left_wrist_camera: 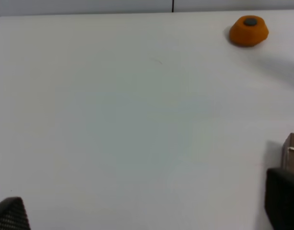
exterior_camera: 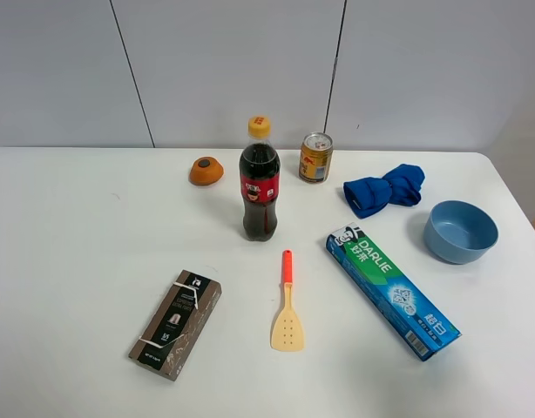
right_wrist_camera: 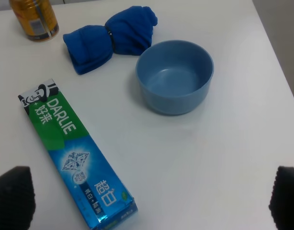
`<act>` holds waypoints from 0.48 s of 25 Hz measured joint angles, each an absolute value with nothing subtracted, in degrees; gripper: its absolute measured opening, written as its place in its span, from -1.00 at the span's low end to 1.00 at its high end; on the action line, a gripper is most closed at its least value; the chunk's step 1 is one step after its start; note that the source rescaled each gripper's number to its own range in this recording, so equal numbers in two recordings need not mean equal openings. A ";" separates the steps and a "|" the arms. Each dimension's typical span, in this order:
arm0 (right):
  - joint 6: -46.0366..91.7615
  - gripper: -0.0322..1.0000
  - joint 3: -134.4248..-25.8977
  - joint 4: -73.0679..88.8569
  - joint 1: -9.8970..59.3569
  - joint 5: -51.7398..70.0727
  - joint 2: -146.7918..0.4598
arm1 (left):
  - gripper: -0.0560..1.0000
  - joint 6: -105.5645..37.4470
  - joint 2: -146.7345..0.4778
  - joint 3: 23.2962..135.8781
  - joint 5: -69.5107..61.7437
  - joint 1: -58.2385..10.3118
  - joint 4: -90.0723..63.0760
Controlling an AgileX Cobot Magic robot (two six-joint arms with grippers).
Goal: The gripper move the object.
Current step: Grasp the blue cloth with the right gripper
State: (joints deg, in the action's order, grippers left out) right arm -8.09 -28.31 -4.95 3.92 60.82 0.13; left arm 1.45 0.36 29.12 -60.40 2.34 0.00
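The royal-blue fleece bundle (exterior_camera: 385, 189), cinched in the middle, lies on the white table at the back right, between a gold can and a light-blue bowl. It also shows in the right wrist view (right_wrist_camera: 110, 38). My right gripper (right_wrist_camera: 149, 199) is open and empty, its black fingertips (right_wrist_camera: 13, 196) wide apart, well short of the bundle, with the toothpaste box between. My left gripper (left_wrist_camera: 147, 211) is open and empty over bare table. Neither gripper shows in the exterior view.
A light-blue bowl (exterior_camera: 460, 231) (right_wrist_camera: 174, 75) sits beside the bundle. A toothpaste box (exterior_camera: 391, 290) (right_wrist_camera: 75, 153), gold can (exterior_camera: 315, 158) (right_wrist_camera: 34, 19), cola bottle (exterior_camera: 260, 183), orange lump (exterior_camera: 206, 171) (left_wrist_camera: 248, 31), spatula (exterior_camera: 287, 305) and brown box (exterior_camera: 176, 323) stand around.
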 joint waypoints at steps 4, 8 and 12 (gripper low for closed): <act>-8.09 1.00 -28.31 -4.95 3.92 60.82 0.13 | 1.00 1.45 0.36 29.12 -60.40 2.34 0.00; -8.09 1.00 -28.31 -4.95 3.92 60.82 0.13 | 1.00 1.45 0.36 29.12 -60.40 2.34 0.00; -8.09 1.00 -28.31 -4.89 3.92 60.82 0.13 | 1.00 1.45 0.36 29.12 -60.40 2.34 0.00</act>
